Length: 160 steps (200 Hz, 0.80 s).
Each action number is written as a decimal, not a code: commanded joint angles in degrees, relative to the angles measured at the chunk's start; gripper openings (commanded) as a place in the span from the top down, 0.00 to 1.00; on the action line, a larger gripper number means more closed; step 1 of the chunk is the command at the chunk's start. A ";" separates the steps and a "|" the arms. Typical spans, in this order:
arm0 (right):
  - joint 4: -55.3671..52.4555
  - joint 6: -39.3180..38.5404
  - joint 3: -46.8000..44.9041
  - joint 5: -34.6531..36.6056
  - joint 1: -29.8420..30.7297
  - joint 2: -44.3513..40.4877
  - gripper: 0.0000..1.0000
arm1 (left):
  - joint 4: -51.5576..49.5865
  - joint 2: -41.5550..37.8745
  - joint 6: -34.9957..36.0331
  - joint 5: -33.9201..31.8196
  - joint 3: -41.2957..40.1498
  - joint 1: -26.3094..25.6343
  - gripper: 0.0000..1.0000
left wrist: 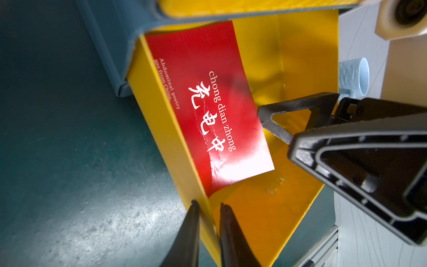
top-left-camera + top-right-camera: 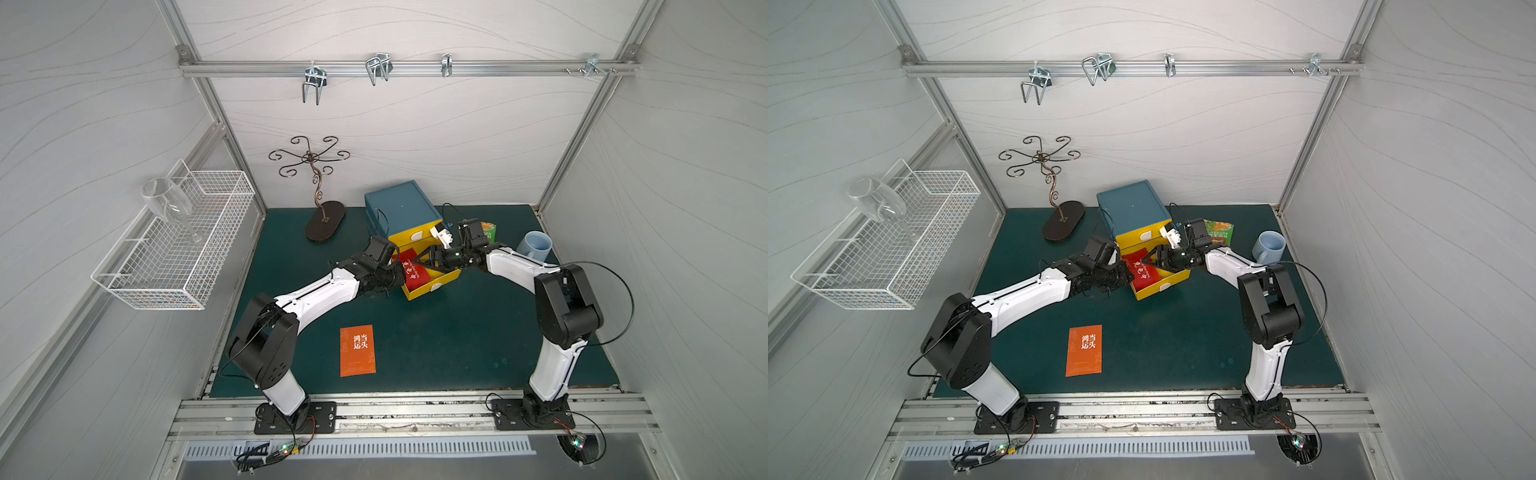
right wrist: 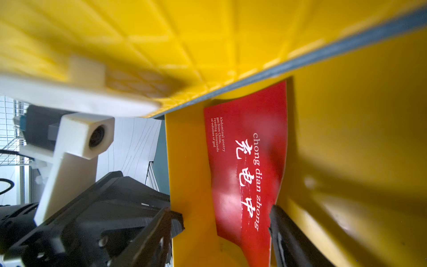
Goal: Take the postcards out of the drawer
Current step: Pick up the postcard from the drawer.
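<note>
The yellow drawer [image 2: 424, 291] [image 2: 1163, 287] stands pulled out of the teal cabinet [image 2: 399, 203]. Inside, a red postcard [image 2: 413, 272] [image 1: 208, 104] [image 3: 247, 150] with white characters leans, curved, against the side wall. An orange postcard [image 2: 357, 350] [image 2: 1084, 351] lies flat on the mat in front. My left gripper [image 1: 209, 203] [image 2: 398, 275] is shut on the drawer's side wall [image 1: 161, 127]. Over the drawer my right gripper [image 3: 221, 217] [image 2: 411, 262] is open and straddles the red card. One of its fingertips [image 3: 277, 219] [image 1: 265, 115] is at the card's long edge.
A green snack packet [image 2: 489, 230] and a blue mug [image 2: 538, 245] sit right of the cabinet. A curly metal stand [image 2: 320, 208] is at the back left. On the left wall a wire basket [image 2: 178, 249] holds a wine glass [image 2: 166, 203].
</note>
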 commanded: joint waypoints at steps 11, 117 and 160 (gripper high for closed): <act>-4.38 -2.62 1.91 -1.56 2.29 -1.55 0.31 | 0.91 2.68 0.97 2.62 1.28 -1.22 0.80; 2.22 11.91 -0.46 0.21 1.94 -3.81 0.34 | 0.82 2.77 0.85 2.48 1.28 -1.15 0.80; 6.33 17.35 -2.14 1.08 1.85 -4.33 0.31 | 1.05 2.65 0.66 2.61 1.02 -1.19 0.80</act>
